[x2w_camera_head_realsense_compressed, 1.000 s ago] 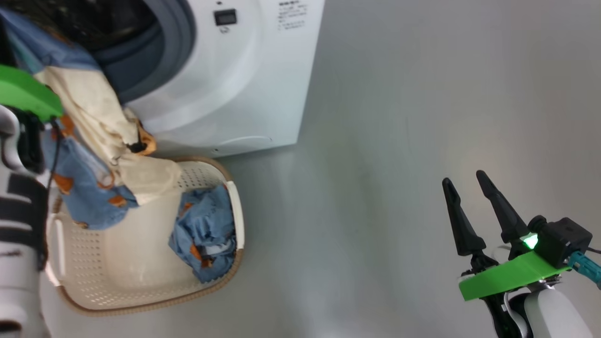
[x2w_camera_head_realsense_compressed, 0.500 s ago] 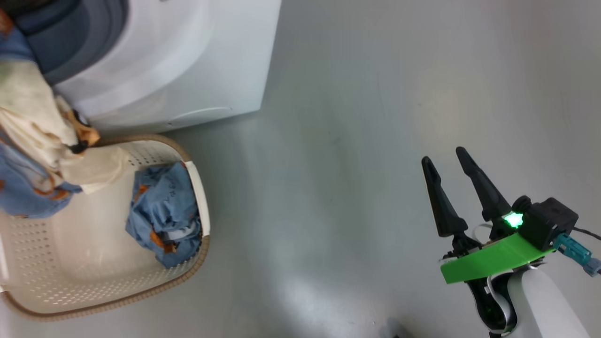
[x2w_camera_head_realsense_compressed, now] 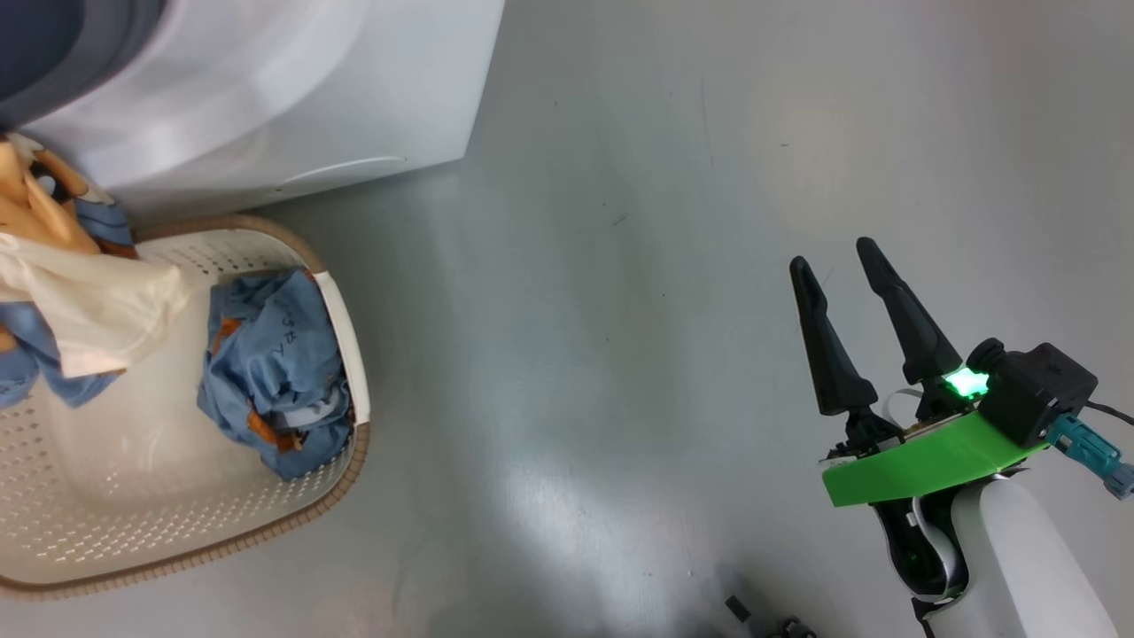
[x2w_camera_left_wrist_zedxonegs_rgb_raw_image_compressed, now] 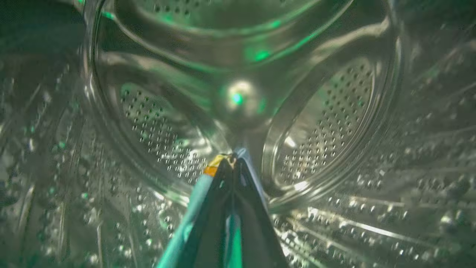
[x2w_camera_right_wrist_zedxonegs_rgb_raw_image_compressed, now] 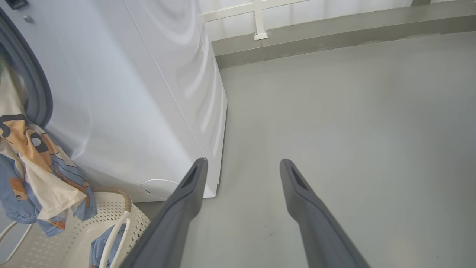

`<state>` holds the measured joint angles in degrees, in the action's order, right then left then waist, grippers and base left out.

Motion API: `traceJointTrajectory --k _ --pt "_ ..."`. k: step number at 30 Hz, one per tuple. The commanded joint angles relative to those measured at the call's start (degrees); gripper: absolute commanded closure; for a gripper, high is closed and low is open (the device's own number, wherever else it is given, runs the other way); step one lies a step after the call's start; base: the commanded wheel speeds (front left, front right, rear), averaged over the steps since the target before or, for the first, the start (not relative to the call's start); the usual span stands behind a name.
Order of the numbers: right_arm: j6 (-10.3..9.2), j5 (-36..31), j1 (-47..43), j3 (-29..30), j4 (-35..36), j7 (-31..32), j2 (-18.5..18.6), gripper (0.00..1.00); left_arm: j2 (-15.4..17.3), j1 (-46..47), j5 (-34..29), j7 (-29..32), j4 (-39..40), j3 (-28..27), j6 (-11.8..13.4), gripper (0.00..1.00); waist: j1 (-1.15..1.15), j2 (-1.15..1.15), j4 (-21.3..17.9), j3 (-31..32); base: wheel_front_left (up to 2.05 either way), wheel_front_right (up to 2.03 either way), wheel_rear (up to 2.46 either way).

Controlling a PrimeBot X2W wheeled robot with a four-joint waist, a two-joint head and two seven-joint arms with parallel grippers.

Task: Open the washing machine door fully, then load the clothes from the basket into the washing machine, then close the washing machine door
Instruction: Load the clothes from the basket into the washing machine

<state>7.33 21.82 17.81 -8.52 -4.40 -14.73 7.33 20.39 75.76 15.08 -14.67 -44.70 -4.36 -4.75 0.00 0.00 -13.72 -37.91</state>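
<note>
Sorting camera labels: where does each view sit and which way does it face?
Head view: on the head, facing down at floor, basket and washing machine; open right claw lower right.
Left wrist view: inside the drum, facing its back; left claw shut on garment.
Right wrist view: low, facing floor and machine side; its open fingers.
Shared: head and right wrist show basket.

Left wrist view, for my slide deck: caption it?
Left gripper, shut on a blue garment, inside the perforated steel drum.

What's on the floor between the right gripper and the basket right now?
Nothing. In the head view, the stretch from the right gripper to the basket is bare grey floor. The right wrist view shows the same bare floor.
</note>
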Motion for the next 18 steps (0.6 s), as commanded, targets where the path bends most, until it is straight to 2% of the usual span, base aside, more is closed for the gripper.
traceJointTrajectory --k 1,8,9,10,11,18 --pt "0.16 0.02 -0.55 -1.0 1.3 -0.27 -0.06 0.0 2.05 -2.7 -1.04 -0.31 1.27 -1.19 -0.07 1.0 0.0 0.0 0.13 -0.19 0.0 0.0 0.0" --pt "0.16 0.21 -0.41 -1.58 0.85 -0.27 0.13 0.0 1.23 -3.31 -2.34 -0.32 -9.21 -0.8 -1.16 1.0 0.0 0.0 0.57 0.29 0.0 0.0 0.0" --pt "0.16 0.2 -0.42 -1.64 0.82 -0.27 0.14 0.0 1.21 -3.02 -2.35 -0.32 -10.75 -0.75 -1.23 0.69 0.0 0.0 0.63 0.4 0.0 0.0 0.0" --pt "0.16 0.19 -0.44 -1.67 0.79 -0.27 0.17 0.0 1.23 -2.63 -2.45 -0.32 -12.16 -0.58 -1.32 0.52 0.0 0.0 0.7 0.51 0.0 0.0 0.0" --pt "0.16 0.2 -0.46 -1.65 0.79 -0.27 0.21 0.0 1.44 -2.23 -2.94 -0.32 -12.87 -0.16 -1.37 0.0 0.0 0.0 0.77 0.54 0.0 0.0 0.0" --pt "0.16 0.29 -0.64 -1.58 0.69 -0.27 0.74 0.0 0.95 -1.54 -3.13 -0.32 -16.95 0.61 -1.91 0.0 0.0 0.0 1.51 1.4 0.0 0.0 0.0"
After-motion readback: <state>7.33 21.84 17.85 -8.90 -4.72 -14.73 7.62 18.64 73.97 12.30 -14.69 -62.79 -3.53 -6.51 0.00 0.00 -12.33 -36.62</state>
